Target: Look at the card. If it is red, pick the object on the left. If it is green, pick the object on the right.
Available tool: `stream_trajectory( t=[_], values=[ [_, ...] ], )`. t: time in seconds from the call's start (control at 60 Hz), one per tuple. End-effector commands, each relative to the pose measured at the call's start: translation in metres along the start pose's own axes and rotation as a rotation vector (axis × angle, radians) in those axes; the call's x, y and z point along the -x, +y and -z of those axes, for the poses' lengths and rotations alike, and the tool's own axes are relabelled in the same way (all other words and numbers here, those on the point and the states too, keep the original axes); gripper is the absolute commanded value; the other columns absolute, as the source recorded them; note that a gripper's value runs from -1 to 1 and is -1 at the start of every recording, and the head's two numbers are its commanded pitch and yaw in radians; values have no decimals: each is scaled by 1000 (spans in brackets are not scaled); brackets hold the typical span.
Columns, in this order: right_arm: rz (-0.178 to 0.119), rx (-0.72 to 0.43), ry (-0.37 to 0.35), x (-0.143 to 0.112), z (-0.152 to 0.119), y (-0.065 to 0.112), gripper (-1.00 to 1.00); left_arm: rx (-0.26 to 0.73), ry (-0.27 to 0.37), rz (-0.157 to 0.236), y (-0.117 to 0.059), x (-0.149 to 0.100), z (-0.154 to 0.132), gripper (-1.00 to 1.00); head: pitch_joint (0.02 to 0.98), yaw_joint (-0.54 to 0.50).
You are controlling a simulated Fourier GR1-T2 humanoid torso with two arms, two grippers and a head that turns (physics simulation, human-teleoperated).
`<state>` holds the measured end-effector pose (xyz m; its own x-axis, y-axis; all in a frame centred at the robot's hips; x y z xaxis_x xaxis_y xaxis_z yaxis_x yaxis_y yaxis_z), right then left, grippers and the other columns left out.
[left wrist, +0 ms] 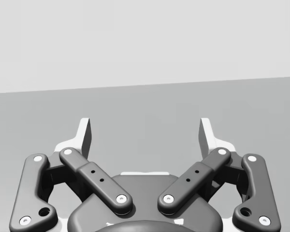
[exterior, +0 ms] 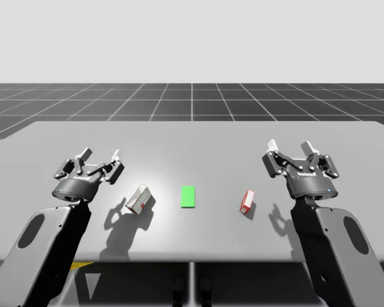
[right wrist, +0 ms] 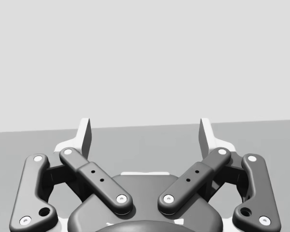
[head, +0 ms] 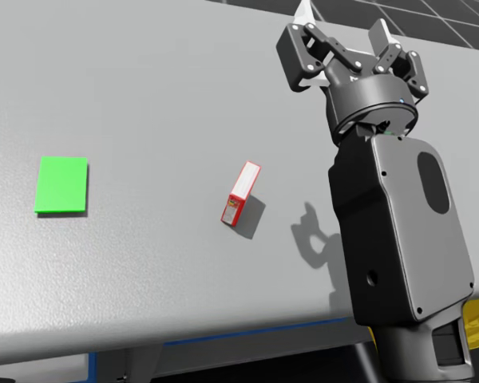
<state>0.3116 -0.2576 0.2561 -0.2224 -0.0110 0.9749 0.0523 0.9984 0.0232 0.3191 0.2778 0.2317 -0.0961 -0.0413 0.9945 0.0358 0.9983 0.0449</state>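
A green card [exterior: 188, 196] [head: 61, 184] lies flat at the middle of the grey table [exterior: 192, 141]. Left of it rests a grey-white box [exterior: 140, 199] with a red mark. To the card's right lies a small red box [exterior: 247, 201] [head: 240, 194] with a white face. My left gripper [exterior: 100, 155] [left wrist: 145, 133] is open, raised above the table, left of the grey-white box. My right gripper [exterior: 293, 149] [head: 341, 22] [right wrist: 145, 133] is open too, raised to the right of and behind the red box. Nothing sits between either pair of fingers.
The table's front edge [exterior: 192, 261] runs just below the objects. Behind the table lies a dark gridded floor [exterior: 192, 99]. My right forearm [head: 399, 231] stands well to the right of the red box.
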Motion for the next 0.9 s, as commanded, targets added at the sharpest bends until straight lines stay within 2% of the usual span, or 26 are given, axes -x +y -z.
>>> stream_trajectory(
  t=[0.017,0.05,0.083,0.133,0.2,0.283,0.317,0.367,0.433,0.5,0.55,0.717,0.767,0.817,0.9],
  values=[
    [15,22,12,-5,-6,6,-1000,1,1,-2,0,0,0,-1000,894,-343],
    [9,30,20,-5,-8,7,-1000,1,1,-4,0,0,0,-1000,893,-342],
    [-14,66,39,-9,-12,9,-1000,2,2,-5,0,0,0,-1000,890,-342],
    [18,45,56,-12,-17,10,-1000,3,2,-5,0,0,0,-1000,889,-341],
    [28,35,69,-19,-27,14,-1000,3,3,-7,0,0,0,-1000,887,-340],
    [26,64,77,-21,-43,26,-1000,4,4,-9,-1,0,0,-1000,885,-337],
    [14,79,79,-21,-50,33,-1000,4,5,-10,-1,0,0,-1000,885,-336],
    [-35,96,74,-19,-60,41,-1000,5,6,-10,-1,0,0,-1000,885,-335],
    [-74,106,76,-15,-74,51,-1000,6,6,-11,-1,0,-1,-1000,886,-333],
    [-85,83,81,-12,-86,55,-1000,6,6,-11,-1,0,-1,-1000,884,-331],
    [-87,57,89,-8,-95,56,-1000,7,6,-12,-2,0,-1,-1000,884,-331],
    [-56,1,184,15,-123,59,-1000,8,10,-7,-2,1,0,-1000,885,-328],
    [-73,-7,201,26,-132,61,-1000,9,10,-6,-2,1,0,-1000,886,-329],
    [-46,-2,224,31,-137,63,-1000,10,11,-5,-2,1,0,-1000,886,-329],
    [-28,-3,262,44,-150,67,-1000,9,11,-4,-2,2,0,-1000,888,-327]
  ],
)
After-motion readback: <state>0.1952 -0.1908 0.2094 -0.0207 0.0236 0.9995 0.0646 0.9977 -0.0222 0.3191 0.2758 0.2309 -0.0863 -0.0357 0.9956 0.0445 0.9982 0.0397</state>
